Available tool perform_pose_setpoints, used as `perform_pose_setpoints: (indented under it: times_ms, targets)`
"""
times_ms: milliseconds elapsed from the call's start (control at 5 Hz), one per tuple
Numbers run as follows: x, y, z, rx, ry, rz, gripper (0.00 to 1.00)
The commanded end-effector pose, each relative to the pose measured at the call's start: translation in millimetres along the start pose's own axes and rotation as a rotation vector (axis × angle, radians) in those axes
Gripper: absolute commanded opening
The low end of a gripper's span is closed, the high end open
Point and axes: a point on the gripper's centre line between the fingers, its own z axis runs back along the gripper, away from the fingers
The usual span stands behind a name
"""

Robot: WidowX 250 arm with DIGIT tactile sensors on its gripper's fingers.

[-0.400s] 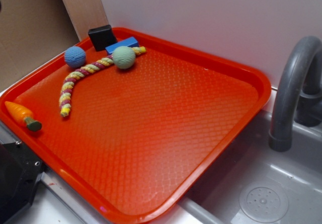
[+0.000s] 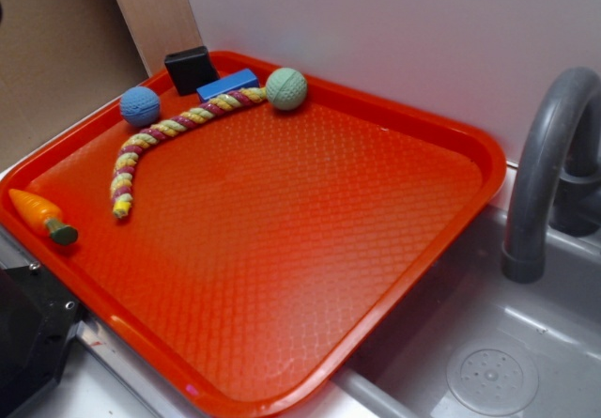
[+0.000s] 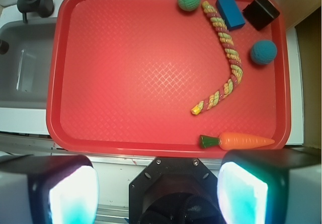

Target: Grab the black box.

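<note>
The WidowX gripper (image 3: 158, 191) hangs high above the near edge of the red tray (image 3: 55, 83), seen from its own wrist camera looking straight down. Its two fingers (image 3: 73, 194) fill the lower corners of the wrist view, pale pads glowing, spread wide apart with nothing between them. The black robot base sits centred between them, just outside the tray's near rim. In the exterior view, only a dark part of the arm shows beside the tray's near-left corner.

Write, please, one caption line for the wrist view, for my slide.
Open tool above the red tray's near edge; black box untouched in far corner beside blue block.
</note>
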Motion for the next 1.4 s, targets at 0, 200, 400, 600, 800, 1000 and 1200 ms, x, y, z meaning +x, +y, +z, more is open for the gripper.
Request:
perform_pose_setpoints:
  times_ms: [0,200,400,600,800,1000,1200]
  targets:
    - [92,86,-94,0.148,0.060,-0.016,1.00]
    - [148,107,-120,0.214,0.001,-0.212,1.00]
    - [169,114,-128,0.296,-0.070,-0.417,1.00]
    - [170,130,-129,0.357,-0.137,-0.486,1.00]
    - [159,144,-133,0.350,-0.122,-0.427,1.00]
    - [139,169,-132,0.303,-0.157,-0.395,1.00]
    - [133,184,-127,0.282,-0.178,-0.396,1.00]
